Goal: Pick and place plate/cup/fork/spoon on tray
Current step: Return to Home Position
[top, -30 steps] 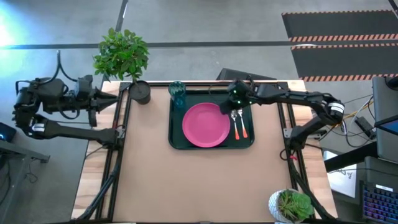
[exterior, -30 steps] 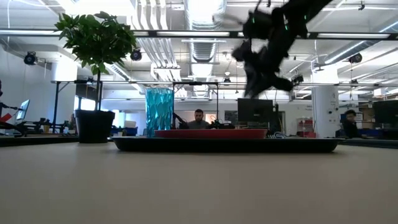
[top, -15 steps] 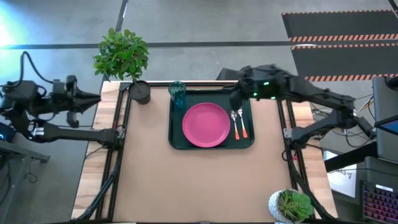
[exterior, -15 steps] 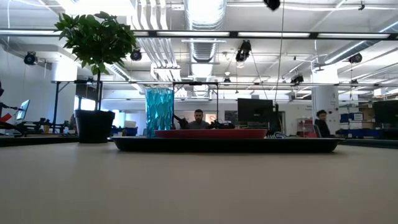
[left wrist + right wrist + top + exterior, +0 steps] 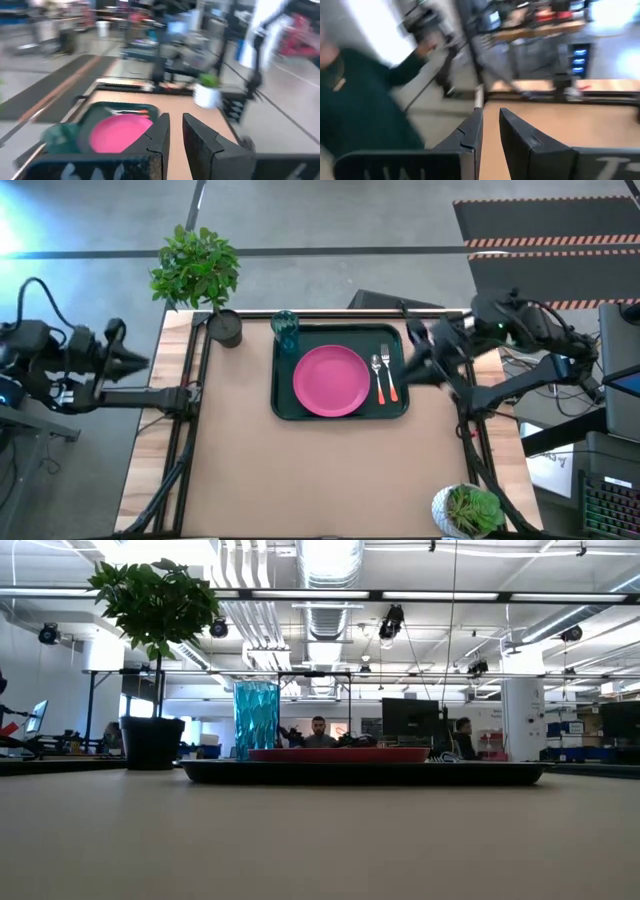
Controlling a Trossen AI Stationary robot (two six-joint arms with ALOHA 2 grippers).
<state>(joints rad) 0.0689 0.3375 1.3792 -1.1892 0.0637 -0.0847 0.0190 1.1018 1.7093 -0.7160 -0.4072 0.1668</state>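
Note:
The dark green tray (image 5: 340, 412) lies at the table's far middle. On it rest the pink plate (image 5: 331, 380) and, to its right, the spoon (image 5: 377, 365) and the fork (image 5: 389, 386), side by side. The teal cup (image 5: 285, 330) stands at the tray's far left corner and also shows in the low view (image 5: 257, 718). My right gripper (image 5: 412, 358) hovers just right of the tray, slightly open and empty (image 5: 491, 120). My left gripper (image 5: 143, 363) waits beyond the table's left edge, shut and empty (image 5: 176, 125).
A dark grey pot with a leafy plant (image 5: 225, 328) stands at the far left, next to the cup. A white pot with a plant (image 5: 468, 508) stands at the near right corner. Bare tabletop (image 5: 320, 480) lies in front of the tray. People show in the room beyond.
My right gripper has risen from above the spoon and fork and drawn back toward the table's right edge, leaving the low view. My left arm has pulled farther back off the table's left side. The tableware on the tray has stayed put.

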